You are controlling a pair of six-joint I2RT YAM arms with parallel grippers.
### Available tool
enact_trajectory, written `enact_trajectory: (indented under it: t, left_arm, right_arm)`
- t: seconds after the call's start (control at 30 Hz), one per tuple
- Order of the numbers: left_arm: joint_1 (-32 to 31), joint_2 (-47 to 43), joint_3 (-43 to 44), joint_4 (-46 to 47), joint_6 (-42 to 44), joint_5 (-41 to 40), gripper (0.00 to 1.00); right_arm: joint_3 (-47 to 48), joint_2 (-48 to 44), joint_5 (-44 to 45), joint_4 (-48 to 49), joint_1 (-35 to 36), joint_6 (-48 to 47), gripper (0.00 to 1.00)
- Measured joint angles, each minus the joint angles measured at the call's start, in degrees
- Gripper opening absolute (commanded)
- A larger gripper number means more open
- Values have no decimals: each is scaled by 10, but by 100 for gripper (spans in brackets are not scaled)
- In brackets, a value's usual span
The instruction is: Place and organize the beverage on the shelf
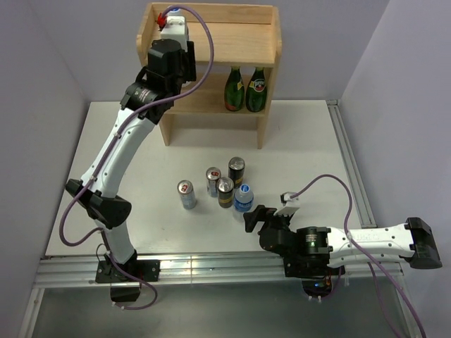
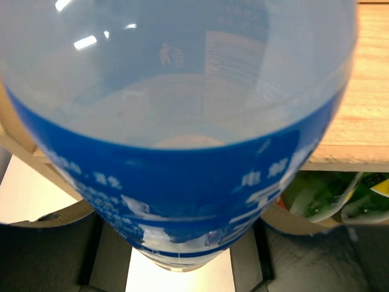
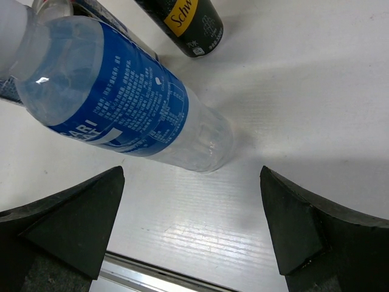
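Clenched around a water bottle (image 2: 182,176), our left claw (image 1: 173,27) holds it at the top tier of the shelf (image 1: 236,39), toward the tier's nine o'clock end in the top view; from the left wrist its blue label fills the frame with the wooden board behind, and we cannot tell whether its base touches the tier. On the lower tier two green bottles (image 1: 246,89) stand side by side at the three o'clock end. Our right claw (image 1: 252,218) is released, its fingers (image 3: 67,219) spread wide and low over the table (image 1: 310,141), at about five o'clock from the second water bottle (image 1: 244,198) and not touching it. We see a near black-and-gold can (image 1: 225,192) just beside that bottle at nine o'clock, a far black-and-gold can (image 1: 236,171) at twelve o'clock, an inner silver can (image 1: 213,181) at ten o'clock, and an outer silver can (image 1: 187,195) standing apart at nine o'clock, all upright at six o'clock from the shelf
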Motion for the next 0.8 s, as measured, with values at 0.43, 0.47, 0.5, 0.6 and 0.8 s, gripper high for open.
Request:
enact_trajectory:
  t: [0.43,0.47,0.5,0.6,0.8]
  left_arm:
    - [19,-35,5,36,12,8,0]
    - [19,-38,5,45,14,7,0]
    - [19,-40,5,56,17,6,0]
    - [19,-39,7,82,25,-1,0]
    - [35,21,89,104,37,0,0]
  right_arm:
    - [-8,10,0,0,0,0,100]
    - [-8,10,0,0,0,0,100]
    - [-8,10,0,0,0,0,100]
    - [-8,10,0,0,0,0,100]
    - [-8,10,1,0,0,0,100]
